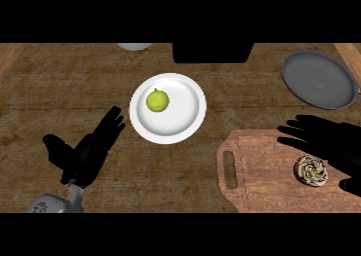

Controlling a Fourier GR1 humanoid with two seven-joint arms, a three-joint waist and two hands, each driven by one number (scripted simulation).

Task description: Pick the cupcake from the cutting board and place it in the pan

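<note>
Two robot hands show over the wooden surface [57, 85]. We see the left robot hand [83, 150] at the lower left, open, its fingers straight and pointing up, apart from everything else. The right robot hand [338, 145] hangs over the right part of the cutting board [260, 187], its fingers spread, straight and pointing left; it is open and grips nothing. The cupcake [311, 171] sits on the board near its right end, just below those fingers and right beside the dark palm; we cannot tell whether they touch. The board fills the lower right corner, with its handle slot [229, 170] along the left edge, and its right and lower edges run out of view. The pan [319, 80] lies at the upper right, beyond the board's far edge, with a strip of bare surface between them. A white plate [175, 127] carrying a green fruit [158, 100] sits mid-surface, well left of the pan and near the board's upper left corner. At the far edge we see a black block [212, 52] and part of a pale round thing [135, 46]. Bare wood lies between plate and pan, and between the left robot hand and the board.
</note>
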